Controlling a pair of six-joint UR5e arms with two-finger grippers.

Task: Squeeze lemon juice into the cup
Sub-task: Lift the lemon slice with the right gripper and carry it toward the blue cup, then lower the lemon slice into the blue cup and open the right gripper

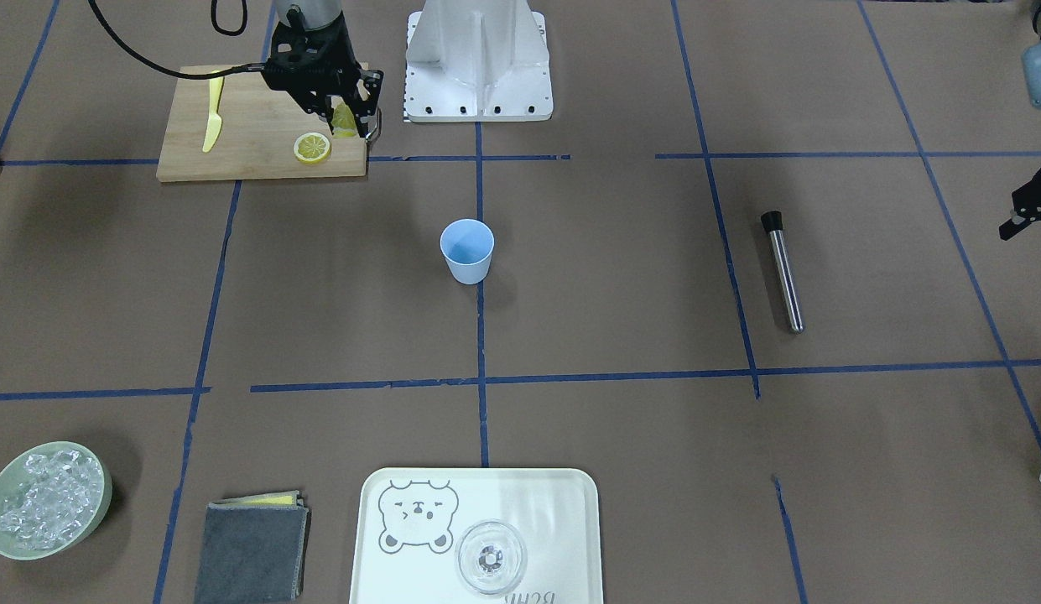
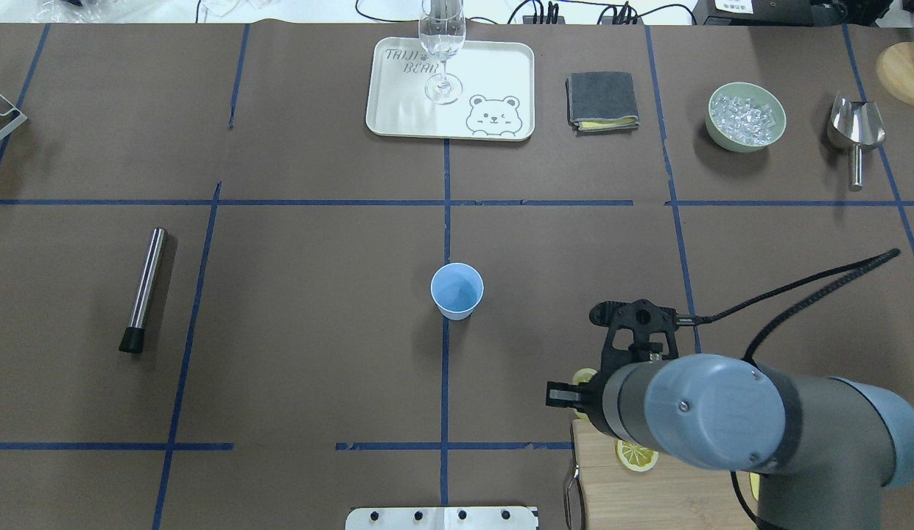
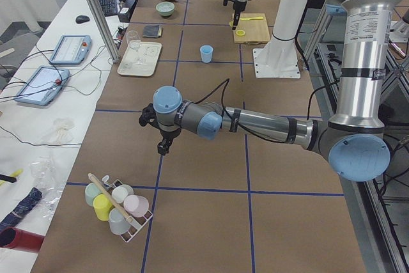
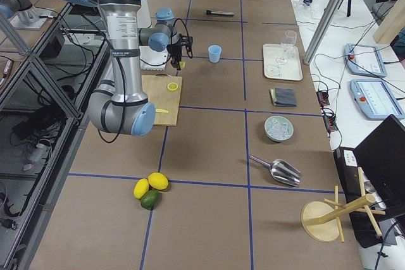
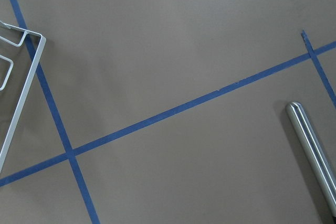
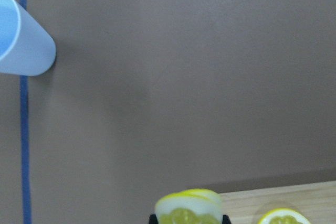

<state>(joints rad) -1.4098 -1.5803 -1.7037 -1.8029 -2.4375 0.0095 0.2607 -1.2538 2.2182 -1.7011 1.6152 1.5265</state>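
My right gripper (image 1: 346, 126) is shut on the lemon (image 1: 343, 117), a thin slice held on edge just above the right corner of the wooden cutting board (image 1: 252, 138). In the right wrist view the lemon (image 6: 189, 209) sits pinched between the jaws at the bottom edge. The light-blue cup (image 1: 467, 250) stands upright and empty at the table's centre, well apart from the gripper; it also shows in the overhead view (image 2: 457, 290) and in the right wrist view (image 6: 23, 40). My left gripper (image 1: 1022, 211) hangs well above the table; I cannot tell how its jaws stand.
A second lemon slice (image 1: 312, 148) and a yellow knife (image 1: 212, 117) lie on the board. A steel tube (image 1: 784, 273) lies on the left arm's side. Across the table are a tray (image 1: 562, 520) with a glass, a grey cloth (image 1: 252, 549) and a bowl of ice (image 1: 46, 502).
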